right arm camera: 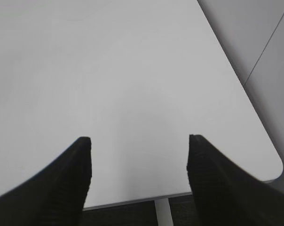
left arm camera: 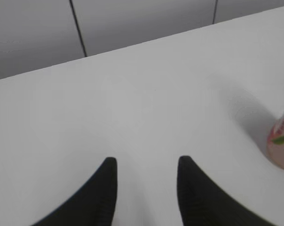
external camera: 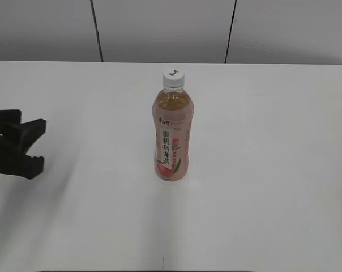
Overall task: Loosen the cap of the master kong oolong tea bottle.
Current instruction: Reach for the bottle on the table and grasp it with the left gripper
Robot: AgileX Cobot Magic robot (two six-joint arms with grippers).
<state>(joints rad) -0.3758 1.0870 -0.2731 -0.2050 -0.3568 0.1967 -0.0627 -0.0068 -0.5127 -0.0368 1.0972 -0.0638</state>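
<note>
Master kong oolong tea bottle (external camera: 171,133) stands upright near middle of white table (external camera: 273,170), nothing touching it. Amber tea visible above pink peach label; white vertical strip of dark Chinese characters faces camera. Cap (external camera: 174,79) sits on bottle neck, white, small dark mark on top. Left gripper (external camera: 38,144) at left edge of frame, black, fingers spread apart, pointing toward bottle but well apart from it, holding nothing. Grey wall panels (external camera: 159,28) with dark seams behind table's far edge.
</note>
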